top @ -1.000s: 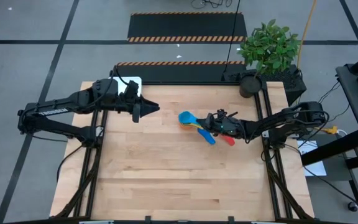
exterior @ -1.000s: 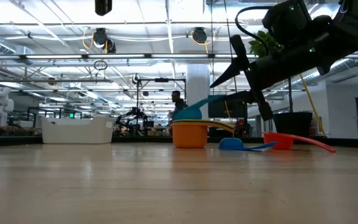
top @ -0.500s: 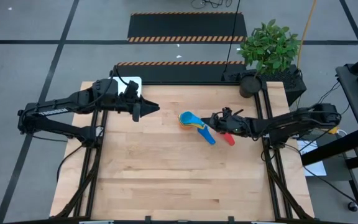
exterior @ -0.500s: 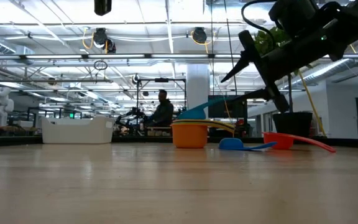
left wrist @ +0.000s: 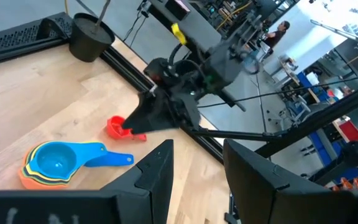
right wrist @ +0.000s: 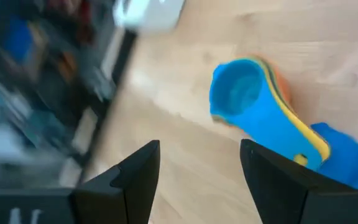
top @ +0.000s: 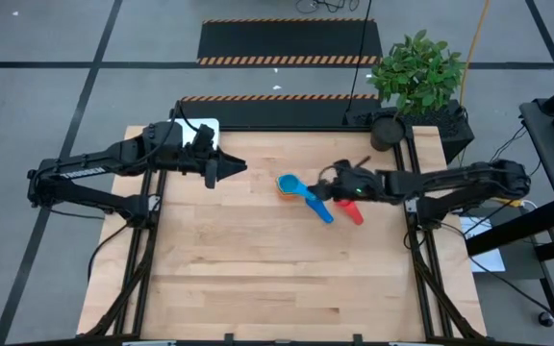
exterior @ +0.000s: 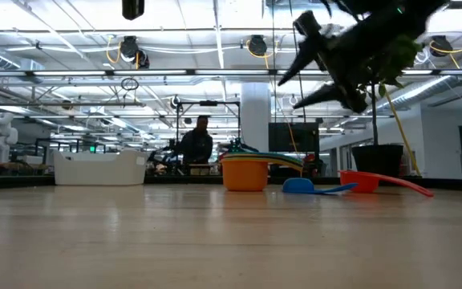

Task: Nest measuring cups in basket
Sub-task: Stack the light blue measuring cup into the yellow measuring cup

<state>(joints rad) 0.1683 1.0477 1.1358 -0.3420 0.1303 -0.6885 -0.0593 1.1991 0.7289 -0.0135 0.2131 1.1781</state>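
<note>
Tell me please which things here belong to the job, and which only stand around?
For the job:
stack of cups
dark blue cup
red cup
white basket
right gripper, open above the cups

Standing around:
potted plant
left gripper, waiting
person behind the table

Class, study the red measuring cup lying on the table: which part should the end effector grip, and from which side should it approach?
Grip the red measuring cup by its long flat handle, coming down from above. The handle lies low along the table, pointing away from the nested stack, so fingers can straddle it without crowding the dark blue cup beside it.

Potted plant (top: 417, 72) at table's (top: 258, 279) far right corner; person (exterior: 196, 144) walking behind.
</note>
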